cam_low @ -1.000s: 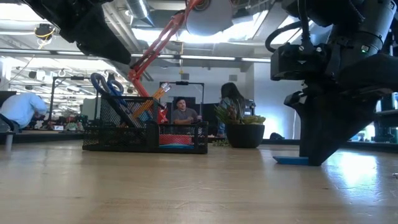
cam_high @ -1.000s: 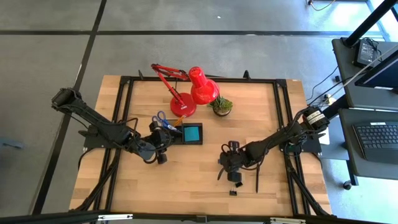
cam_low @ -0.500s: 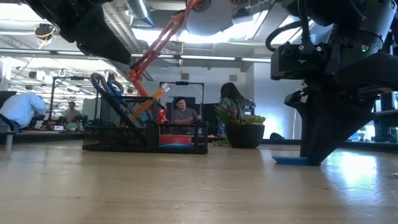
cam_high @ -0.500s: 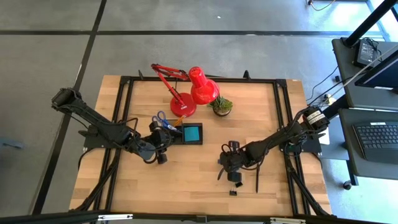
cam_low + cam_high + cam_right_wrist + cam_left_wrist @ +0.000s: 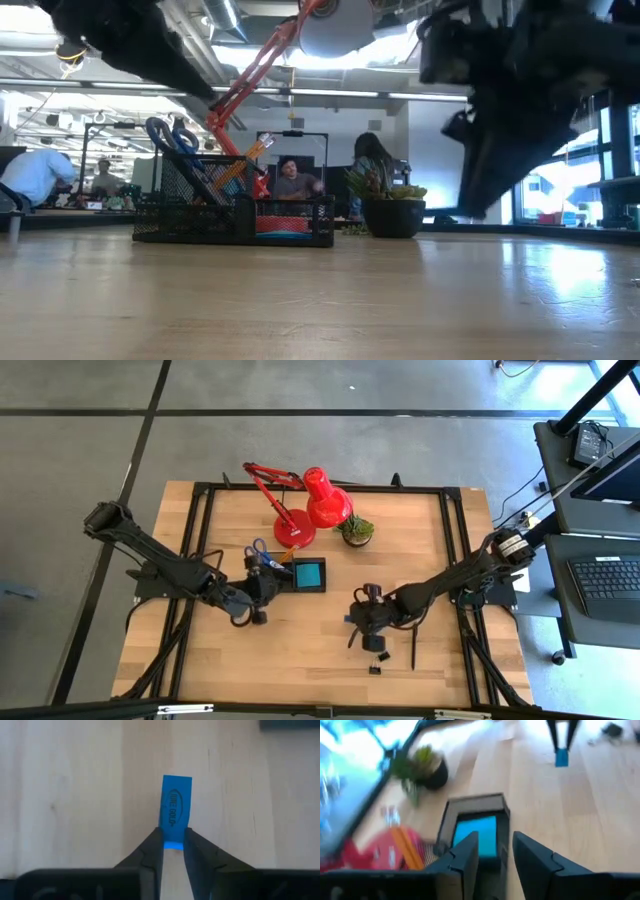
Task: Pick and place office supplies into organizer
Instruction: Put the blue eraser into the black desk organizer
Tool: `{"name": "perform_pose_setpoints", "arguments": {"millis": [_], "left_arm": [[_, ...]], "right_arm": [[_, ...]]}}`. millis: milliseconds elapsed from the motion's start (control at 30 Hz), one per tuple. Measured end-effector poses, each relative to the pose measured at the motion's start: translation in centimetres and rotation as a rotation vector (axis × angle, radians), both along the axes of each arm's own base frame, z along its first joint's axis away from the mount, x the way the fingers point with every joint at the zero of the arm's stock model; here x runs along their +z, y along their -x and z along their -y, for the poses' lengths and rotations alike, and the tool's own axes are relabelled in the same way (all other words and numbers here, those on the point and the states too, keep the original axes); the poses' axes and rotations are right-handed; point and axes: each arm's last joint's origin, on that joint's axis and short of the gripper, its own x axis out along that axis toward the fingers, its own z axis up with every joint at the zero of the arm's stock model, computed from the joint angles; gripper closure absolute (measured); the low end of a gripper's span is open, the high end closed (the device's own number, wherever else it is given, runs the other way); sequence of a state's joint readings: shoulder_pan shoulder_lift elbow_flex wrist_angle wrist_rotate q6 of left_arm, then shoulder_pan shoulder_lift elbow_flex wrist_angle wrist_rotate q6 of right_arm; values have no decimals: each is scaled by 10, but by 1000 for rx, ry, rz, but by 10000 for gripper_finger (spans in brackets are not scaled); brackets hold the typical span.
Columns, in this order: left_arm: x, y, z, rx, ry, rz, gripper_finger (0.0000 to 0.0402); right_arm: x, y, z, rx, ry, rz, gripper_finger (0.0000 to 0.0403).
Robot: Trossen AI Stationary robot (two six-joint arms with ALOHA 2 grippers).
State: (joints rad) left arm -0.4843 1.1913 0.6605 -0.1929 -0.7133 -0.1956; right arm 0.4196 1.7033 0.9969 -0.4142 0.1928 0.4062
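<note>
Leftmost, the left gripper (image 5: pixel 252 600) hangs just before the organizer (image 5: pixel 292 574), fingers parted a little around nothing. Inside the organizer sit one blue note pad (image 5: pixel 309 573), blue-handled scissors (image 5: pixel 256 550) and orange pencils (image 5: pixel 406 846). Behind stand one red lamp (image 5: pixel 310 508) and one potted plant (image 5: pixel 356 530). Farther right, the right gripper (image 5: pixel 171 845) reaches low over bare wood, pinching one small blue eraser (image 5: pixel 176 809) by its end. One black binder clip lies near it, beside one black pen (image 5: pixel 414 648).
</note>
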Motion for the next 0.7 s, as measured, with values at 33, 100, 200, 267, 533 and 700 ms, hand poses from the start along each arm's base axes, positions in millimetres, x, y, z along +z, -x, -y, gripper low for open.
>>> {"name": "perform_pose_setpoints", "arguments": {"millis": [33,100,200,267,533,700], "left_arm": [[0,-3,1,-43,-54,-9,284],[-2,-10,6,-141,-169,-26,281],[-8,-23,14,-312,-334,-46,272],[-14,-33,20,-396,-428,-35,264],[-36,-57,31,-454,-791,-54,248],[-44,-63,33,-440,-855,-58,255]], "right_arm": [[5,-1,0,4,-4,15,337],[18,-7,0,6,-21,66,337],[32,-17,2,1,-34,117,337],[44,-24,3,7,-39,156,337],[76,-43,8,19,-44,264,337],[84,-47,9,29,-41,288,337]]}}
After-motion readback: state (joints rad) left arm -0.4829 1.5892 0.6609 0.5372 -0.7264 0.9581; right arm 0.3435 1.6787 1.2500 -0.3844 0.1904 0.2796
